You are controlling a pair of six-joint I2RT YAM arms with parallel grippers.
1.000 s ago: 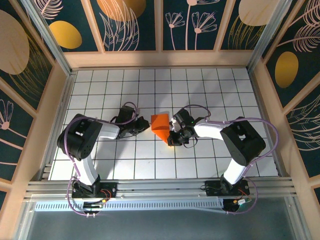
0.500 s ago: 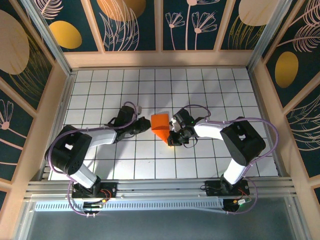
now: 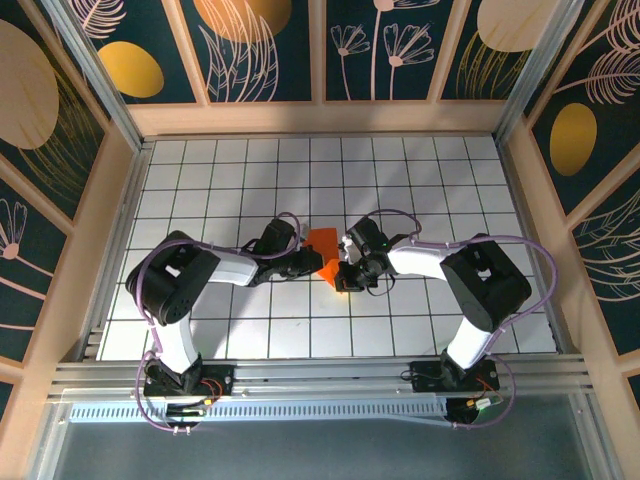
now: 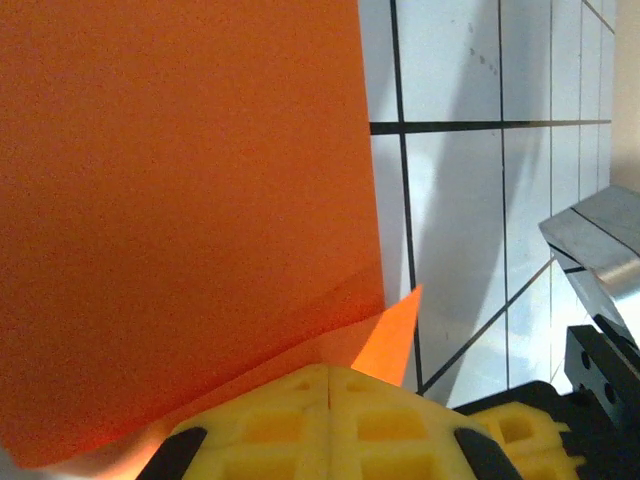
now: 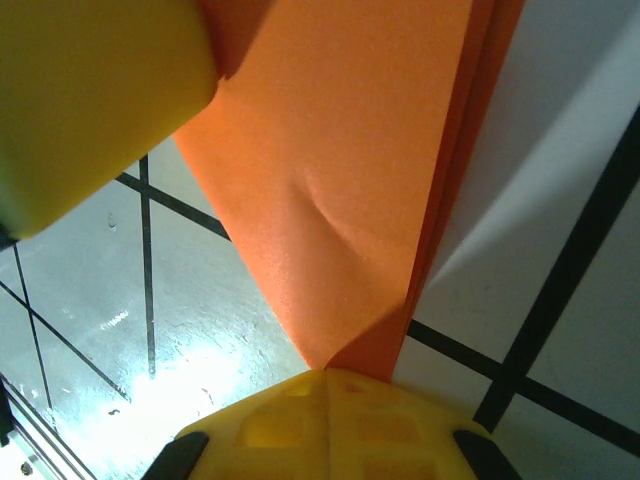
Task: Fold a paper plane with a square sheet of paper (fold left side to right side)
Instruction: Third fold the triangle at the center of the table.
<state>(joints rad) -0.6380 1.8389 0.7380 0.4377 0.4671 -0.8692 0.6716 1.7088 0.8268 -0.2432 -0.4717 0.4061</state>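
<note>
Thin matte orange paper [image 3: 322,244], folded into a layered pointed wedge with a shallow dent, mid-table [image 3: 200,170] on glossy white grid. Right gripper [image 3: 345,272] fully closed, pinching paper's near tip between yellow ribbed pads [image 5: 270,430]. Left gripper [image 3: 312,262] fully closed, tips at paper's left side; hold there indiscernible. Paper's lower edge hidden behind left pads.

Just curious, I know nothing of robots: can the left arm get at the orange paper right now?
Likely yes: its shut end effector sits right at the edge of the paper, with nothing in between.
</note>
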